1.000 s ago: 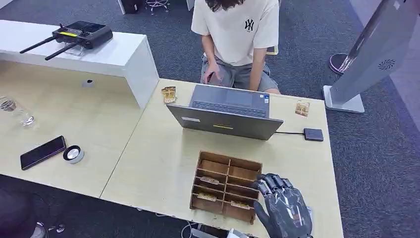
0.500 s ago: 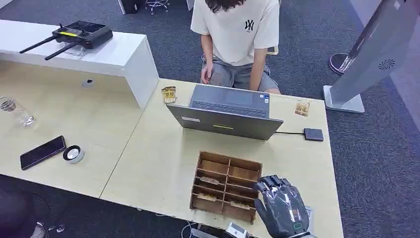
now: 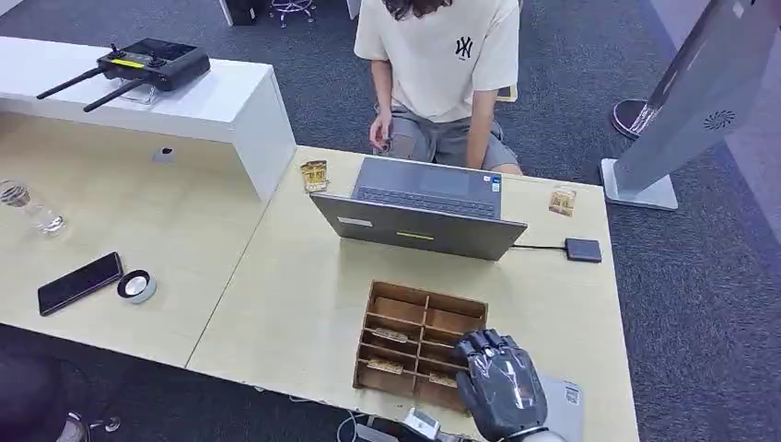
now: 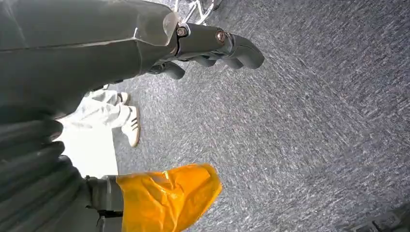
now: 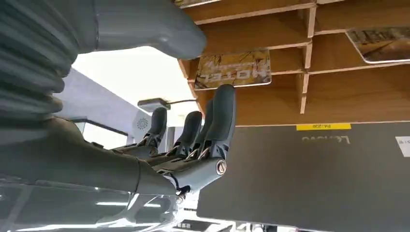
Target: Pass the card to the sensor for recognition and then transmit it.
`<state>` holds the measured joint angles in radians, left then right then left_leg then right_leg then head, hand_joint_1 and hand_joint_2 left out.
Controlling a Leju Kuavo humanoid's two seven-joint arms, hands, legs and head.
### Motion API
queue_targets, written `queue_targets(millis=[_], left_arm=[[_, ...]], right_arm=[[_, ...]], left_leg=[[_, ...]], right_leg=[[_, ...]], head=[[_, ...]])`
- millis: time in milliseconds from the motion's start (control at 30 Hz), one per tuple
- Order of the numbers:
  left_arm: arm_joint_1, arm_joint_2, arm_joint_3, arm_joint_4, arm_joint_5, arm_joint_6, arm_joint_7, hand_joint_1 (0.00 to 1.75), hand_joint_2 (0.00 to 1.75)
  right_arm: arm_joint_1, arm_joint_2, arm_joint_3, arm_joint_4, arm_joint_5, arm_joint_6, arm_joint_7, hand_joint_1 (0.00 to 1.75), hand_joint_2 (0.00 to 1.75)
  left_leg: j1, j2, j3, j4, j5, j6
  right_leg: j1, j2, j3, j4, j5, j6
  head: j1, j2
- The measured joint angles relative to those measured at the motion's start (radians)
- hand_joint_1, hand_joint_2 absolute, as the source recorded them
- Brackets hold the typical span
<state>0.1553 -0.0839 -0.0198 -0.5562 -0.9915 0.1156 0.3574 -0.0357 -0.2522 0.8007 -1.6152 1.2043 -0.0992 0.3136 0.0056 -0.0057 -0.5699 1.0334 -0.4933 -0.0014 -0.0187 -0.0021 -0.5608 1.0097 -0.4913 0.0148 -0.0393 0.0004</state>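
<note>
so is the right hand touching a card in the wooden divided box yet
Apart. The right wrist view shows the grey right hand with fingers spread, and one fingertip in front of the edge of the patterned card in the wooden divided box.

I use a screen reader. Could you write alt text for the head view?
The robot's right hand hovers at the near right corner of a wooden divided tray on a pale table, in front of a laptop where a person sits.

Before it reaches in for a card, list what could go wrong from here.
1. The right hand hovers at the wooden box; its fingers look wide for the narrow slots and may catch a divider.
2. The card leans upright in its slot, so pinching it may fail.
3. The laptop stands close behind the box.
</note>
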Motion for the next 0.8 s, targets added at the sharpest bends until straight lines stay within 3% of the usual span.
queue_targets(millis=[367, 800], left_arm=[[0.023, 0.012, -0.056, -0.040, 0.056, -0.019, 0.050, 0.00, 1.75], [0.025, 0.029, -0.125, -0.069, 0.106, -0.010, 0.069, 0.00, 1.75]], right_arm=[[-0.007, 0.002, -0.038, -0.061, 0.013, -0.004, 0.044, 0.72, 1.75], [0.003, 0.002, -0.077, -0.090, 0.009, 0.002, 0.051, 0.73, 1.75]], left_leg=[[0.000, 0.000, 0.000, 0.000, 0.000, 0.000], [0.000, 0.000, 0.000, 0.000, 0.000, 0.000]], right_leg=[[0.000, 0.000, -0.001, 0.000, 0.000, 0.000], [0.000, 0.000, -0.001, 0.000, 0.000, 0.000]], head=[[0.000, 0.000], [0.000, 0.000]])
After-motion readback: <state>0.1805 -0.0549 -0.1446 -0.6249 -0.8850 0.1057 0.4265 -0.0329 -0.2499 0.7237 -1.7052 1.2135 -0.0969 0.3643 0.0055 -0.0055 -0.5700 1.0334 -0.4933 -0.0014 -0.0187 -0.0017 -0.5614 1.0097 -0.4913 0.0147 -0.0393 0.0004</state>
